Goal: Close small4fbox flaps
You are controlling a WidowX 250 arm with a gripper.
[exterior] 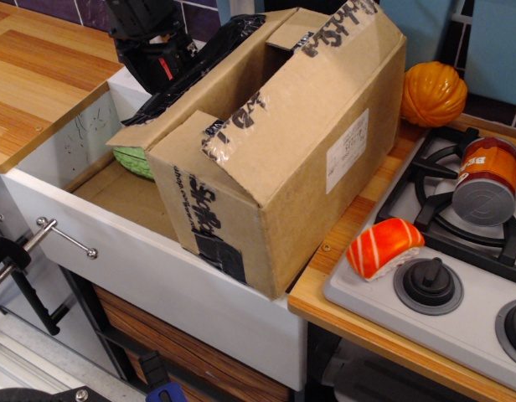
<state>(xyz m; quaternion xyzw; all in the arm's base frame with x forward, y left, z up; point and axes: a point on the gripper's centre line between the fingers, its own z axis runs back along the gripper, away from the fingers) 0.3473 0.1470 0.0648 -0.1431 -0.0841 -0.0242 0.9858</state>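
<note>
The small4fbox (317, 167) is a brown cardboard box standing in a white sink-like basin (157, 276). It has a white label on its side and a black tape patch low on the near end. The right long flap (300, 92), with clear lettered tape, lies folded over the top. The left long flap (191, 84), edged with black tape, leans outward to the left, leaving a dark gap. The far short flap (296, 29) is folded in. My black gripper (157, 59) is at the top left, right next to the black-taped edge; how its fingers stand is unclear.
A green object (132, 161) lies in the basin left of the box. A wooden counter (32, 75) is at the left. At the right are an orange pumpkin (434, 92), a stove with a can (487, 180) and a salmon sushi toy (384, 247).
</note>
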